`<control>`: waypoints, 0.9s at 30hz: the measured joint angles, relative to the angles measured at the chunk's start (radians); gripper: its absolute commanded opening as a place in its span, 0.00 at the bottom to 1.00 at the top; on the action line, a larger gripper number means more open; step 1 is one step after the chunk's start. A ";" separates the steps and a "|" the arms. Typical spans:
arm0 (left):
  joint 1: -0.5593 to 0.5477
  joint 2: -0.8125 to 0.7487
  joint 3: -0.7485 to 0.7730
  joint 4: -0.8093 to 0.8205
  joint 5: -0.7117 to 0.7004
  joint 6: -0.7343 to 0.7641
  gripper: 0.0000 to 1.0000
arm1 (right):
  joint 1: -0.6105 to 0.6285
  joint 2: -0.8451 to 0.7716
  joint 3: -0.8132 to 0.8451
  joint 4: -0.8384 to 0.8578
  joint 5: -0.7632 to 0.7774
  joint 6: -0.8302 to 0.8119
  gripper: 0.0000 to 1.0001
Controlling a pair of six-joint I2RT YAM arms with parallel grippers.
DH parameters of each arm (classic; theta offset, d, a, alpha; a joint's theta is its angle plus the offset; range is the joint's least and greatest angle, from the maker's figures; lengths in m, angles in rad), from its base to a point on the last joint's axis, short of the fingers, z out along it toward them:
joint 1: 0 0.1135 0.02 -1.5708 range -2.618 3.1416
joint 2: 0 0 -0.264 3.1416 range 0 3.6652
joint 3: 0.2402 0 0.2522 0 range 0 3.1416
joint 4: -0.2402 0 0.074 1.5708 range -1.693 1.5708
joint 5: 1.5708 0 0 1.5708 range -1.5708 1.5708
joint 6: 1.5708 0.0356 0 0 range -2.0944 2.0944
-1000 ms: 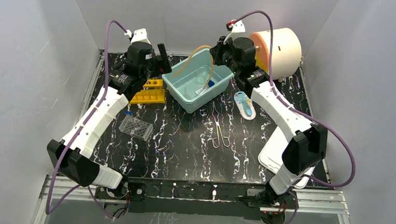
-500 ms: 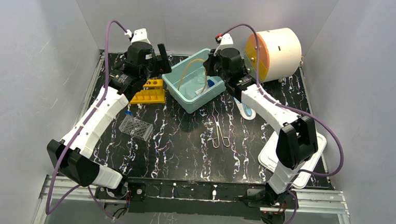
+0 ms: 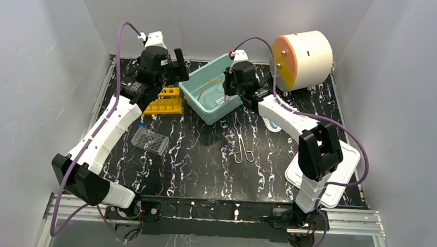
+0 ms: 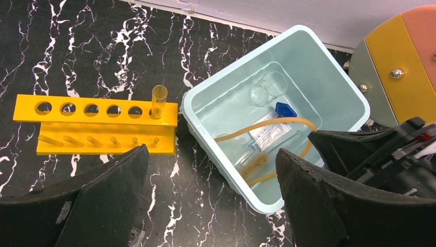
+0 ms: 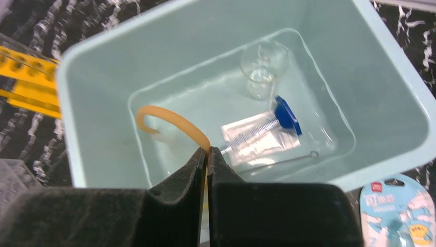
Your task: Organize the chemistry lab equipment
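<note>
Tubing: long amber rubber tubing (image 5: 169, 116) lies inside the pale blue tub (image 5: 360, 62), one stretch arching up off its floor.
Right hand (image 5: 207, 152): fingers together, clamped on the raised arc of the tubing, over the tub.
Tub contents: small glass dish (image 5: 262, 69) at the far side; blue-footed measuring cylinder on a clear bag mid-floor; thin brush (image 5: 277, 163) just beside the bag.
Rack: yellow holed tube rack (image 4: 97, 110) sits just left of the tub, one amber tube (image 4: 159, 100) upright in the end hole nearest it.
Left hand (image 4: 211, 154): fingers wide apart, holding nothing, above rack and tub.
Desk (image 3: 202, 157): black, white-veined; wire clips (image 3: 243, 149) lie on it, nearer the arm bases and apart from the tub.
</note>
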 measured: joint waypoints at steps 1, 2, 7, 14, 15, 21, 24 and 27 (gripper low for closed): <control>0.000 0.000 0.000 0.000 0.000 0.002 0.93 | 0.000 0.005 0.000 -0.016 0.009 -0.005 0.23; 0.000 0.000 0.000 0.000 0.000 0.003 0.93 | 0.000 0.008 0.000 -0.036 0.018 -0.009 0.29; 0.000 0.000 -0.002 0.001 0.005 0.013 0.93 | 0.000 0.011 0.041 -0.142 0.073 -0.018 0.46; 0.000 0.000 -0.002 0.002 0.020 0.018 0.93 | 0.000 -0.016 0.127 -0.209 0.120 -0.018 0.53; 0.000 0.000 -0.002 0.002 0.021 0.018 0.93 | 0.000 -0.031 0.127 -0.224 0.122 -0.017 0.54; 0.000 -0.002 -0.011 0.013 0.027 0.017 0.93 | 0.000 -0.174 0.061 -0.269 0.120 -0.017 0.64; 0.000 -0.004 -0.021 0.012 0.035 0.015 0.93 | 0.000 -0.286 -0.048 -0.274 0.108 -0.016 0.67; 0.000 -0.004 -0.028 0.015 0.044 0.009 0.93 | 0.000 -0.380 -0.178 -0.274 0.093 0.004 0.67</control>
